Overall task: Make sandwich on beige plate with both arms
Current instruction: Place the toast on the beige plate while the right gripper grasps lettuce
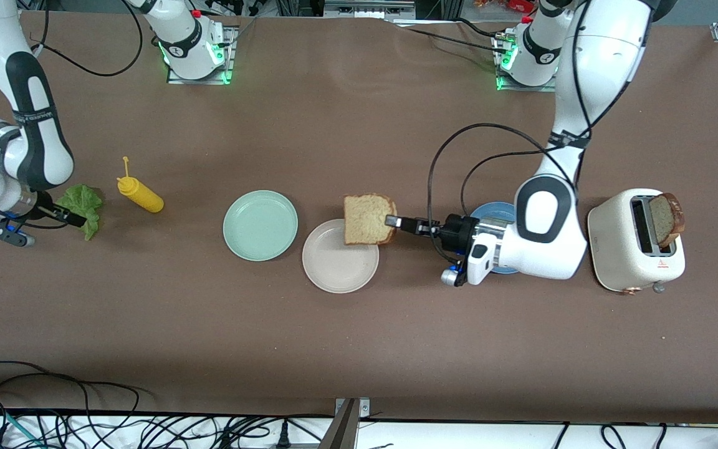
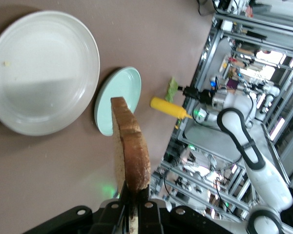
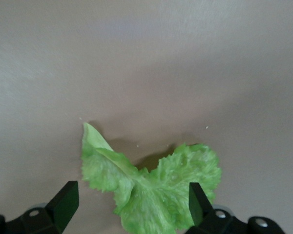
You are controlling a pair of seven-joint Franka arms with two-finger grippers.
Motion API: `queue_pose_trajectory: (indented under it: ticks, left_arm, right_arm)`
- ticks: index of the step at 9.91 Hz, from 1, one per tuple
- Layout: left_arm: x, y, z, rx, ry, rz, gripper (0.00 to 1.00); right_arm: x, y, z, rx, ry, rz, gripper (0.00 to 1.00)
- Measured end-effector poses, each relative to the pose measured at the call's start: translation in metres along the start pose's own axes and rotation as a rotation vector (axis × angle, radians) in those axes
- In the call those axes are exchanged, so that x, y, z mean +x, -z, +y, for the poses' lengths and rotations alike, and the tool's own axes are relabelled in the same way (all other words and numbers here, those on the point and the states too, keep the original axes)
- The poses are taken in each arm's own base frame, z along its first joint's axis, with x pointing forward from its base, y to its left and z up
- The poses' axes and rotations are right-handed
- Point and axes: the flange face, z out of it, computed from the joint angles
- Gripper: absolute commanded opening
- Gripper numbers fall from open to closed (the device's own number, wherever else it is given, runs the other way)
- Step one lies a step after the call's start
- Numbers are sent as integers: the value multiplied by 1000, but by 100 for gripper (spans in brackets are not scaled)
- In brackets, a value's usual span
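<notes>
Front view | left claw (image 1: 392,221) clamped on bread slice (image 1: 368,219) over beige plate (image 1: 334,268) | right claw (image 1: 66,216) apart over lettuce (image 1: 83,202)

Three round plates: one pale beige plate (image 1: 334,274), one mint-green plate (image 1: 260,225), one blue plate (image 1: 495,211), mostly hidden. Two tan bread slices (image 1: 368,219) (image 1: 666,219). One green lettuce leaf (image 1: 84,204), one yellow squeeze bottle (image 1: 140,194), one white toaster (image 1: 627,243).

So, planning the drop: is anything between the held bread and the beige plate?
Nothing visible. The left end effector holds the bread slice over the beige plate's rim; the plate is bare, and the mint-green plate sits beside it.
</notes>
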Motion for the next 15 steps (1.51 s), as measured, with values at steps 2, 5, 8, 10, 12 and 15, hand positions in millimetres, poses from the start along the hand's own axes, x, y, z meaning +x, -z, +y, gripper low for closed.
queue_pose_trajectory:
  ticks: [2,5,8,10,12,15]
  left_arm:
    - [2,-50,-2,33,-11,19,0]
    - [11,-85,-24,39,-39,21,0]
    - [23,-104,-59,7,-65,57,0]
    - [28,-115,-78,-11,-88,65,0]
    - [30,-116,-86,-8,-136,70,72]
    - [39,-109,-108,21,-280,89,100]
  right_arm:
    - [-2,-9,9,-3,-14,-14,100]
    - [-5,-34,28,-4,-54,-51,100]
    - [-7,-44,27,32,-100,-61,63]
    - [-5,-42,28,39,-99,-55,11]
    - [-4,-39,30,40,-94,-50,0]
    - [7,-25,30,43,-48,-17,0]
